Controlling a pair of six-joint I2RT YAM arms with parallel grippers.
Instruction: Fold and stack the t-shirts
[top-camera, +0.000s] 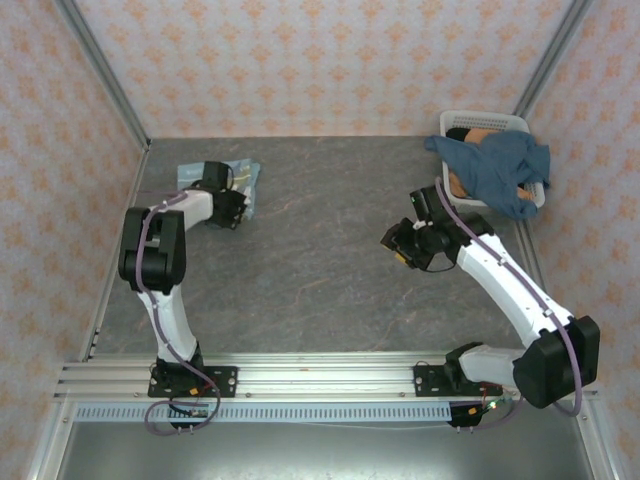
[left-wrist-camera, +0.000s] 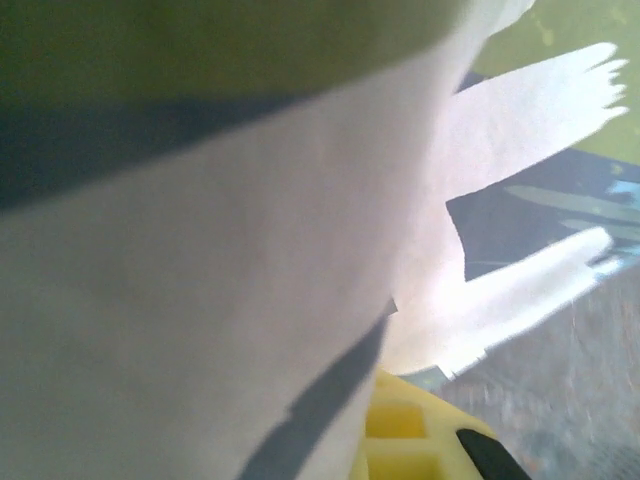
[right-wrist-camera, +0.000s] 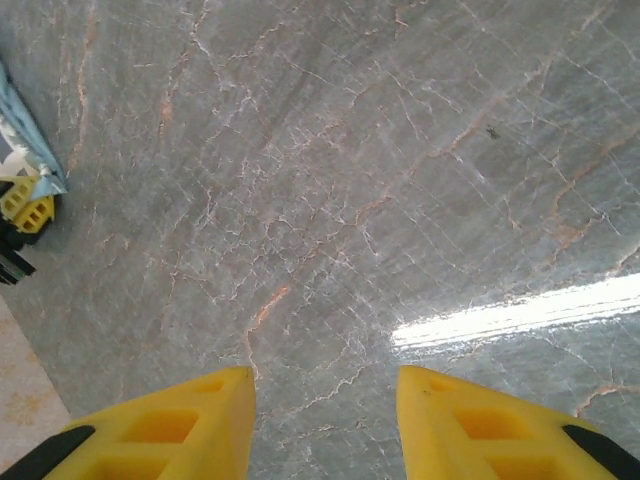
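Pale t-shirt (left-wrist-camera: 200, 300), perhaps lettering, over end effector finger (left-wrist-camera: 400, 440)

Soft matt cloth t-shirt (top-camera: 500, 165), white plastic basket (top-camera: 487, 121), glossy stone-look table (right-wrist-camera: 350, 200).

The table (top-camera: 330, 250) is a grey, marble-veined slab with thin orange-pink lines running across it. A light sky-blue t-shirt (top-camera: 250, 178) lies folded on it near the far left corner. A white slatted basket (top-camera: 500, 122) stands in the far right corner.
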